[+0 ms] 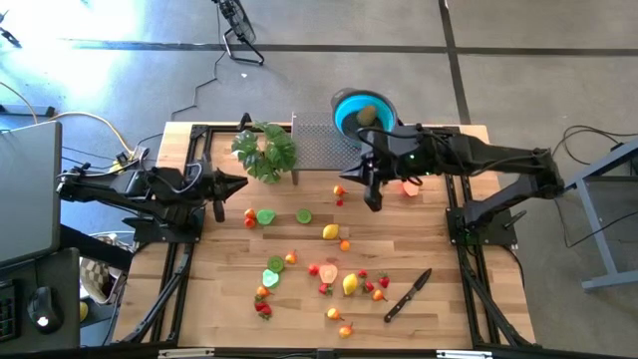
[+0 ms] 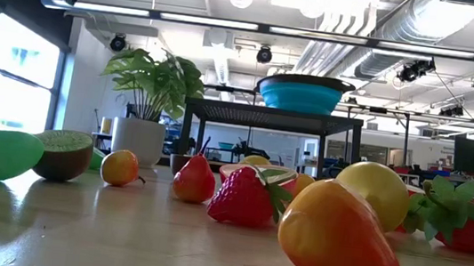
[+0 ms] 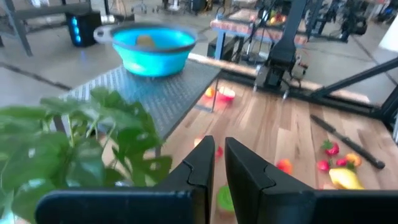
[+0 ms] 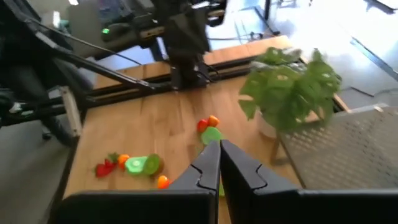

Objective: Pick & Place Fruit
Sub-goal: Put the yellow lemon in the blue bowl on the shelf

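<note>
Small toy fruits lie scattered on the wooden table (image 1: 439, 249): a lemon (image 1: 330, 231), a lime (image 1: 303, 215), strawberries (image 1: 263, 309) and orange pieces (image 1: 344, 244). A brown kiwi (image 1: 367, 115) lies in the blue bowl (image 1: 351, 110), which stands on a metal mesh stand (image 1: 321, 148) at the far edge. My right gripper (image 1: 373, 199) hangs shut and empty above the table, just in front of the stand and near a red-orange fruit (image 1: 340, 191). My left gripper (image 1: 237, 184) is shut and empty at the left, beside the leafy plant (image 1: 265, 150).
A black-handled knife (image 1: 409, 296) lies near the front right. The potted plant stands between my left gripper and the mesh stand. A half fruit (image 1: 409, 187) lies under my right arm. Bare wood shows at the right, behind the knife.
</note>
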Action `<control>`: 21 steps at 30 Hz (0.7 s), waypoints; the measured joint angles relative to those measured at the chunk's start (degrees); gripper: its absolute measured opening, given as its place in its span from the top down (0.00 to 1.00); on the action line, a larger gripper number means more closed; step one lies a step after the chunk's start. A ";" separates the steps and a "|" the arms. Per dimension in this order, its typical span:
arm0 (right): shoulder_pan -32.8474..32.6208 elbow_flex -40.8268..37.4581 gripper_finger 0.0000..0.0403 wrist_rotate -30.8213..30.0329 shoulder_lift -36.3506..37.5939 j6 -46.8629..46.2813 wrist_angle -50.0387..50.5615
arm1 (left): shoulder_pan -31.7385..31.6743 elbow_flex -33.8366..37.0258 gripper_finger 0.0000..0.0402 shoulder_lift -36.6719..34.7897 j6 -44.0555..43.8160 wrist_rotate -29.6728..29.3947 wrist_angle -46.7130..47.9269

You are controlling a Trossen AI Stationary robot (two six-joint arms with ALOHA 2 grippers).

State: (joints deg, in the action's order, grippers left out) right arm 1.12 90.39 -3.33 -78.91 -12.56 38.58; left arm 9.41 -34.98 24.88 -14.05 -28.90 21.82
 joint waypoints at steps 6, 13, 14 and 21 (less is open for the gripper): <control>0.24 -2.19 0.99 -4.97 2.44 -3.93 3.72 | 0.00 0.00 0.91 -0.02 -1.25 0.00 1.00; 0.36 -16.63 0.99 -5.23 8.49 -12.39 -4.46 | 0.00 0.00 0.91 -0.01 -1.26 0.00 0.89; 0.31 -18.82 0.99 -5.10 9.41 -13.98 -6.12 | 0.00 0.00 0.91 -0.01 -1.31 0.00 0.88; -1.60 -30.07 0.99 -3.61 13.32 -22.77 -14.61 | 0.00 0.00 0.91 -0.01 -5.41 0.02 0.81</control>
State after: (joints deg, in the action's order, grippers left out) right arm -0.48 60.32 -6.94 -65.59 -35.33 23.97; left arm 9.41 -34.98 24.87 -19.46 -28.88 22.63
